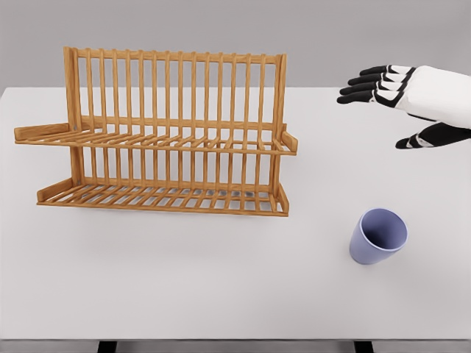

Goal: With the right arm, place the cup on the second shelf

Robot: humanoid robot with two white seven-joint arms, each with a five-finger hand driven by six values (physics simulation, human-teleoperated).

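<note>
Right hand [401,99] is up at the far right w/ fingers spread wide, holding nothing, so basically nothing's done yet imo. The cup [378,235] sits upright on the table [221,287], nearer the front and well apart from the hand. Both tiers of the wooden rack [158,136] are bare. Lots of open tabletop btw cup and rack, tho the cup's not far from the front edge.

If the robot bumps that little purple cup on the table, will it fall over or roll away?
The small lavender-blue cup stands upright, its open mouth facing up and toward the camera, so a bump could probably tip it. Its round sides suggest it might then roll on the smooth white table. It looks stiff and light. The right hand hovers open above and behind it, not touching.
</note>
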